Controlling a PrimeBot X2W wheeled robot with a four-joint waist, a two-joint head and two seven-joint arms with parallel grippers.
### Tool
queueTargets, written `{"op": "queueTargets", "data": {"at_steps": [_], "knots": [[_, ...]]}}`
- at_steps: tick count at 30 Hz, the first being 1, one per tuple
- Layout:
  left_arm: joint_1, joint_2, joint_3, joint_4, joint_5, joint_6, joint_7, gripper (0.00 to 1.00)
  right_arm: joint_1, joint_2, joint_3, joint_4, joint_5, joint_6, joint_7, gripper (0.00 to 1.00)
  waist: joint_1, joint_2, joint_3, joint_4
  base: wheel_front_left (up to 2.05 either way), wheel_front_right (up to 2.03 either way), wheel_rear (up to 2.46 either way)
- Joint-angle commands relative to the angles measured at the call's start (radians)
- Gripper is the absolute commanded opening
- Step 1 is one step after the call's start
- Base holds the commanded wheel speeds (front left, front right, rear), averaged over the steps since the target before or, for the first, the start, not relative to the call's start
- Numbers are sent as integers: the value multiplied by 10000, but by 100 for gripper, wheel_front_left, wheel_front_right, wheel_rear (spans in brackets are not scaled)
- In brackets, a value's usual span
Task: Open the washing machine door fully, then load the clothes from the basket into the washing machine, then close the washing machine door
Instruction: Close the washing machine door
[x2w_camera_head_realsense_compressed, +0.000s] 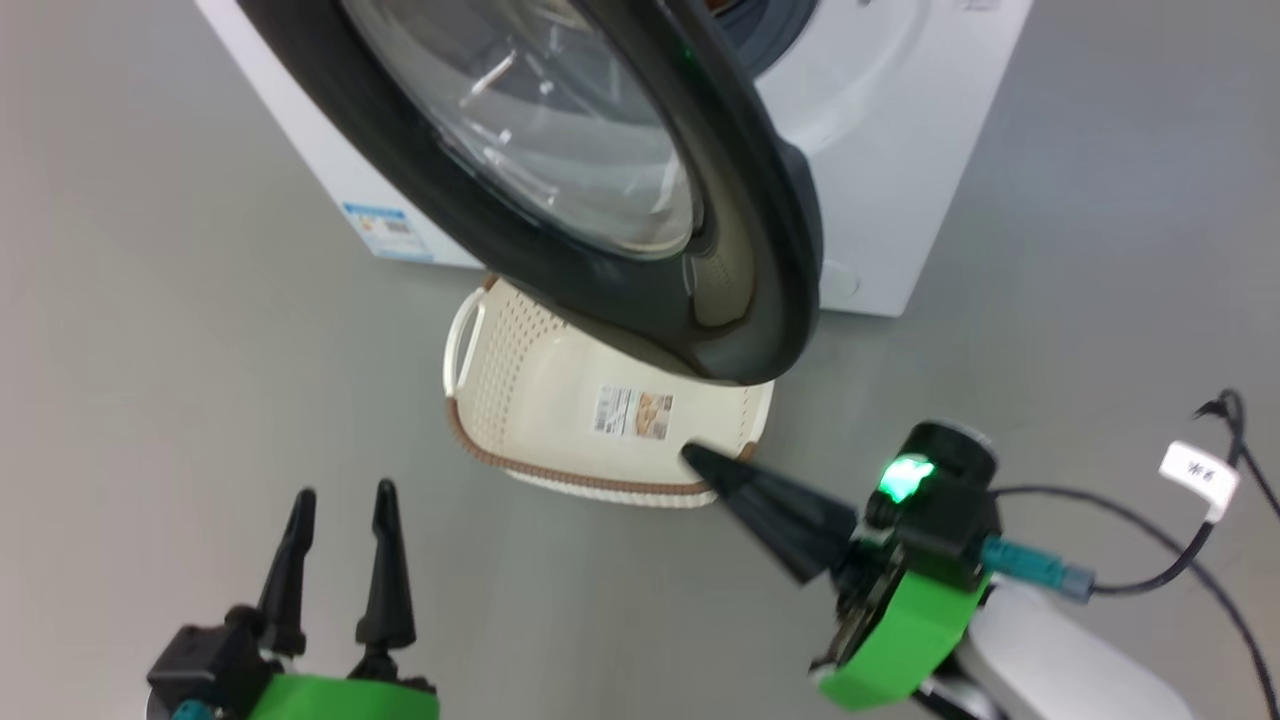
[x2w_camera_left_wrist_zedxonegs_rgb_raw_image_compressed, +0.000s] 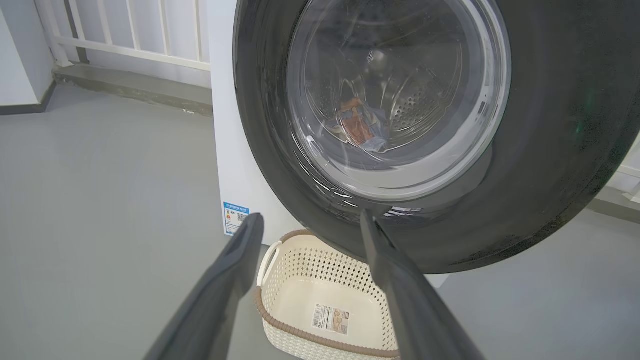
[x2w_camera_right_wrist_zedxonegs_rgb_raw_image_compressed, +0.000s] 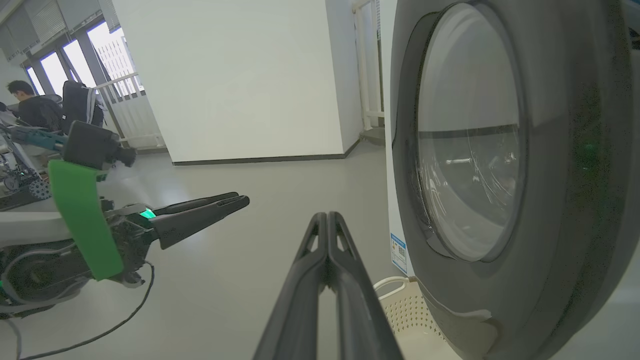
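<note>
Fingers of your left end effector (x2w_camera_head_realsense_compressed: 345, 490) are standing spread apart at the lower left of the head view, holding nothing and hovering over the grey floor (x2w_camera_head_realsense_compressed: 150, 380). Your right end effector (x2w_camera_head_realsense_compressed: 697, 460) is sitting at the lower right with its fingers pressed together and nothing between them. Its tip is pointing toward the middle of the view and overlapping the near right corner of the basket (x2w_camera_head_realsense_compressed: 500, 360), though you cannot tell whether it is touching. A black cable (x2w_camera_head_realsense_compressed: 1150, 525) is trailing toward the right edge. The basket is resting on the floor at centre, with a label sticker (x2w_camera_head_realsense_compressed: 633, 412) showing on its bottom. Above it, the washing machine door (x2w_camera_head_realsense_compressed: 770, 200) is hanging partly open, its lower rim covering the basket's far side. Behind, the washing machine (x2w_camera_head_realsense_compressed: 890, 150) is standing across the top of the view, its blue label (x2w_camera_head_realsense_compressed: 385, 228) at upper left. Through the door glass in the left wrist view, the clothes (x2w_camera_left_wrist_zedxonegs_rgb_raw_image_compressed: 361, 127) are lying inside the drum (x2w_camera_left_wrist_zedxonegs_rgb_raw_image_compressed: 420, 105).
</note>
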Motion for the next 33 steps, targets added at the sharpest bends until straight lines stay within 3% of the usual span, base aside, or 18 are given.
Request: {"op": "queueTargets", "data": {"at_steps": [1,8,23,33], "knots": [[-388,112,235,-300,-125,87,-91,100,-101,96,-140,-100,29,16,-47,0,0,0,548,397,0,0,0],[-855,112,-69,-399,-273,124,-91,100,-571,321,-1092,648,-313,16,-47,0,0,0,1107,542,0,0,0],[-1522,112,-459,-245,-508,40,-92,100,-2473,1563,-3602,2374,-1,16,-47,0,0,0,2102,436,0,0,0],[-1939,112,-1013,-181,-921,71,-92,100,-4434,1636,-4048,3429,513,16,-47,0,0,0,2842,794,0,0,0]]}}
